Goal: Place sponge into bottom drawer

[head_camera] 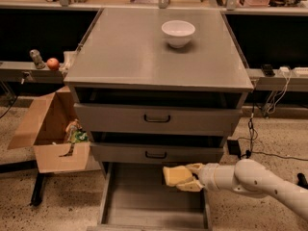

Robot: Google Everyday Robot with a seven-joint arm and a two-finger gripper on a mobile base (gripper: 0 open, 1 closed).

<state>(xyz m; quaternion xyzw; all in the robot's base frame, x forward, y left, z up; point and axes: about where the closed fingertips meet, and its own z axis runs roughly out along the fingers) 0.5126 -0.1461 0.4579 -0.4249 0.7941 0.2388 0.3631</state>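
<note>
The pale-yellow sponge (176, 175) is held in my gripper (187, 176), which reaches in from the right on a white arm. The cream fingers are closed on the sponge's right side. The sponge hangs above the right part of the open bottom drawer (144, 203), a wide shallow grey tray pulled out at the foot of the grey cabinet. It sits just below the front of the middle drawer (156, 154).
A white bowl (178, 33) stands on the cabinet top. The top drawer (157, 119) has a dark handle. An open cardboard box (53, 134) with items sits to the left. Cables lie on the floor at right (269, 153).
</note>
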